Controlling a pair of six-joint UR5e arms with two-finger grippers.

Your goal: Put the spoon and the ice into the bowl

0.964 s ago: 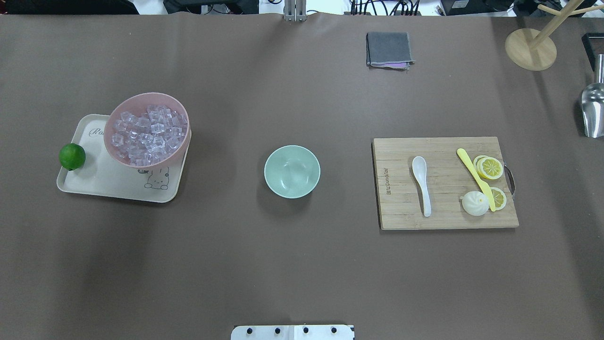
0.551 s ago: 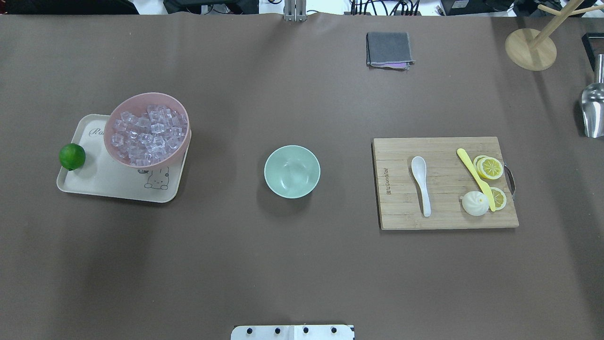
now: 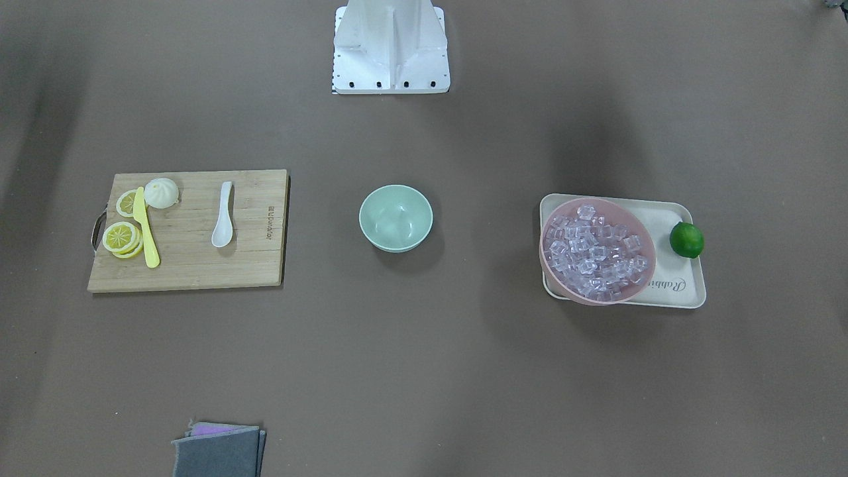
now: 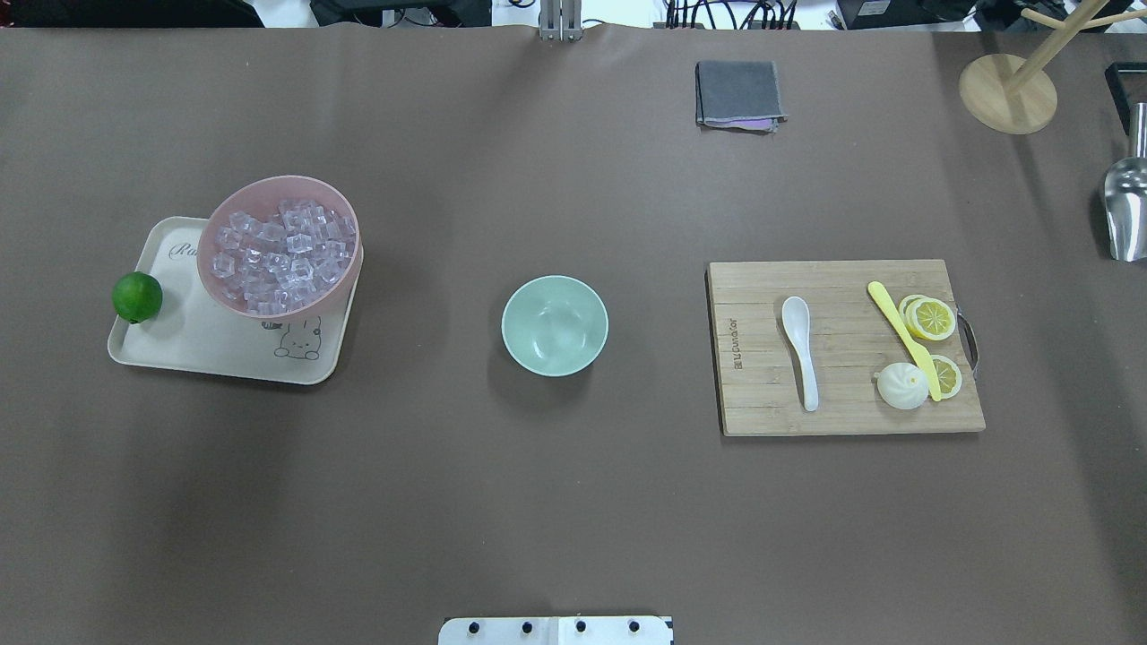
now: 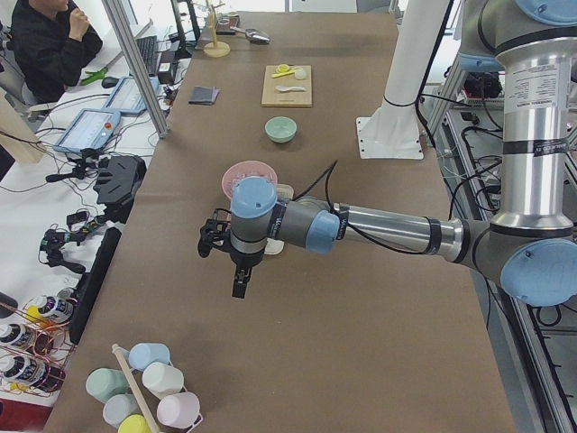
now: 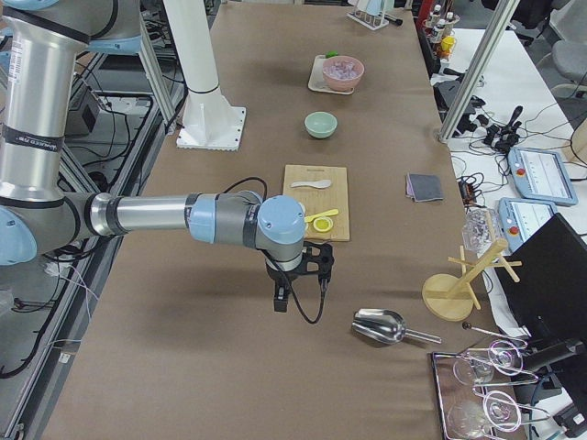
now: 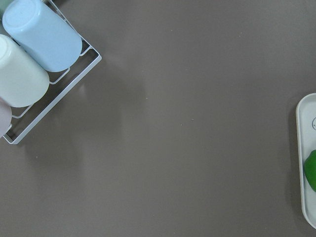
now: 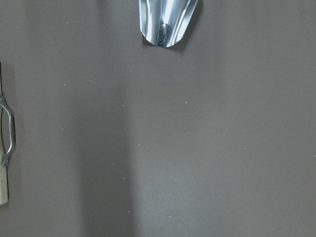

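Note:
The white spoon (image 4: 800,351) lies on the wooden cutting board (image 4: 762,394), right of the empty mint-green bowl (image 4: 555,324) at mid-table. Many clear ice cubes (image 4: 280,248) fill the pink bowl (image 4: 345,282) on the left. Both grippers are outside the overhead and front views. The left gripper (image 5: 213,244) hovers over bare table beyond the tray's outer end, shown only in the exterior left view. The right gripper (image 6: 316,261) hovers between the board and a metal scoop, shown only in the exterior right view. I cannot tell whether either is open or shut.
The pink bowl stands on a beige tray (image 4: 206,349) with a lime (image 4: 137,296). The board holds a yellow knife (image 4: 903,339), lemon slices and a bun. A metal scoop (image 4: 1127,210), a wooden stand (image 4: 1008,92), a grey cloth (image 4: 738,93) and a cup rack (image 7: 29,64) ring the table.

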